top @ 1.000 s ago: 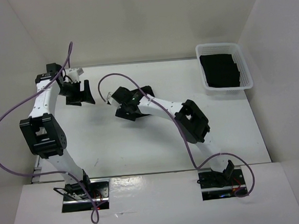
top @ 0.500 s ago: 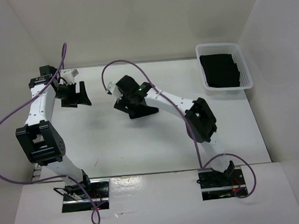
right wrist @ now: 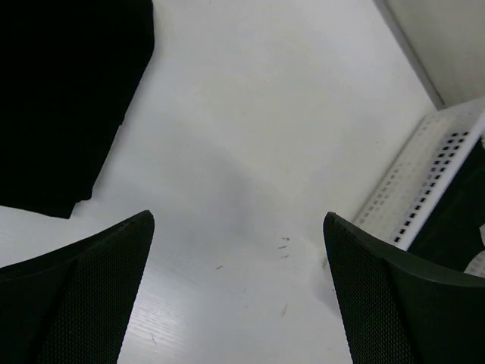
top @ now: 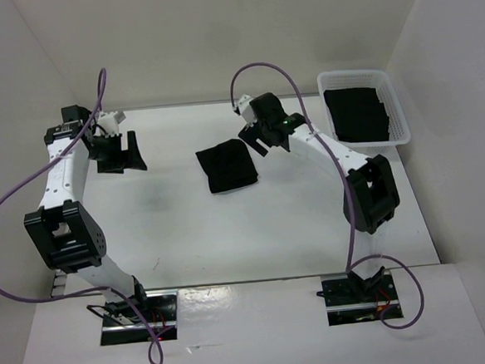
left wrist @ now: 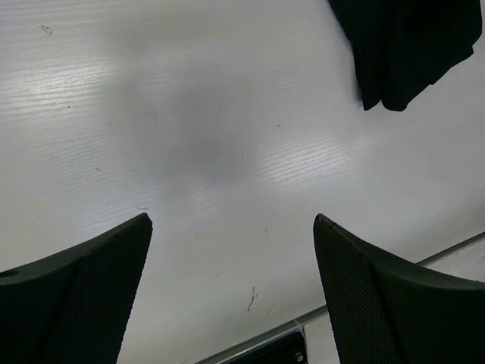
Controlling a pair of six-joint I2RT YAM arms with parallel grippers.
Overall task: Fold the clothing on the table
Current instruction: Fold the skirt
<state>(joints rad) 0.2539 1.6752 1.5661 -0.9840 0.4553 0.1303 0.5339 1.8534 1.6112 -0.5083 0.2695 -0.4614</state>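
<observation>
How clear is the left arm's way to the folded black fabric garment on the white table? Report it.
Probably yes. The open left gripper hovers left of the folded black fabric garment, only bare white tabletop between them; the right gripper sits at its other side.

In my left wrist view the clothing [left wrist: 413, 45] ran off the top edge. In the right wrist view the right edge cut the basket [right wrist: 424, 182]; I could not identify its dark contents [right wrist: 459, 221]. Both views cropped the fingers [left wrist: 76, 296] at the bottom.
</observation>
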